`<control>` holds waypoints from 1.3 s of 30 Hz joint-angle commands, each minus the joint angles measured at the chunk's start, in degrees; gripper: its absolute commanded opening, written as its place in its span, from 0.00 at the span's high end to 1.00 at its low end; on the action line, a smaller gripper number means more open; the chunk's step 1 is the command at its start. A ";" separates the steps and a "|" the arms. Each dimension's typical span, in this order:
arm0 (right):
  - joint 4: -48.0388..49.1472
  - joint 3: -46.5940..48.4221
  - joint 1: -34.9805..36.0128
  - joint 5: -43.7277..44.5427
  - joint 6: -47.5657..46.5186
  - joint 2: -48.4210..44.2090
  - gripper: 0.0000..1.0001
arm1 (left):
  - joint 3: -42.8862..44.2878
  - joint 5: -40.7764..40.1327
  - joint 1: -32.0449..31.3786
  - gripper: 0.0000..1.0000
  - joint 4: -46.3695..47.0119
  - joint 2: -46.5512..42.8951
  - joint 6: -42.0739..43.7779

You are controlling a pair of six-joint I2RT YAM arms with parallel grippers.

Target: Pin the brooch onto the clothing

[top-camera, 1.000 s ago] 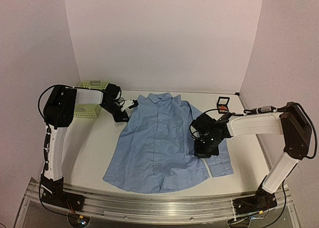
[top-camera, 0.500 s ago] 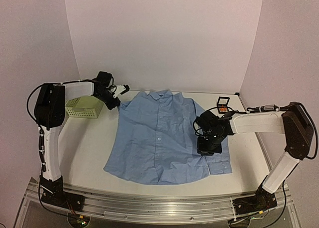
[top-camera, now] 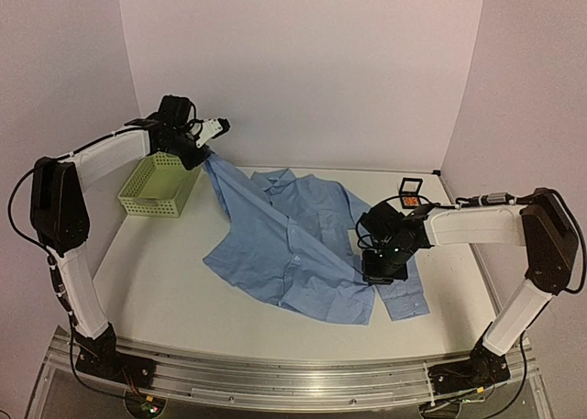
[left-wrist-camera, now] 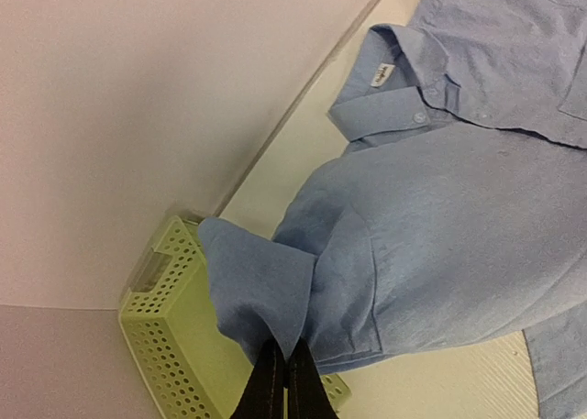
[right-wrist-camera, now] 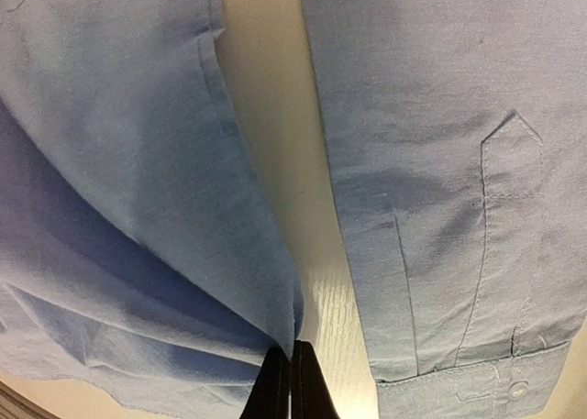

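Observation:
The clothing, a light blue shirt (top-camera: 293, 240), is stretched slantwise across the table between my two grippers. My left gripper (top-camera: 204, 153) is raised at the back left, above the basket. It is shut on a fold at the shirt's left shoulder (left-wrist-camera: 266, 291), with the collar (left-wrist-camera: 394, 80) lying beyond it. My right gripper (top-camera: 378, 270) sits low on the shirt's right side, shut on the shirt's side edge (right-wrist-camera: 266, 281) beside the sleeve cuff (right-wrist-camera: 477, 382). The brooch (top-camera: 412, 200) is a tiny orange speck at the back right, apart from both grippers.
A pale green perforated basket (top-camera: 158, 182) stands at the back left, right under my raised left arm (left-wrist-camera: 174, 346). A small black square frame (top-camera: 410, 181) stands upright by the brooch. Walls close the back and both sides.
My left gripper has shut on the shirt and lifted it up and back to the left, over the basket. The flat shirt now hangs stretched. The right gripper has stayed put.

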 commanded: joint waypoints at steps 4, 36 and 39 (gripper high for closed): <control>-4.18 3.29 -2.09 -0.80 -2.74 -0.99 1.00 | 2.72 4.17 -6.79 1.00 -3.19 1.69 -4.98; -4.15 3.93 -4.48 -2.86 -4.23 0.62 1.00 | 17.96 31.67 -7.73 0.00 -16.06 6.17 -3.51; -4.06 4.23 -4.52 -2.50 -4.41 0.84 1.00 | 5.71 29.06 -3.53 0.04 -9.84 1.85 -5.47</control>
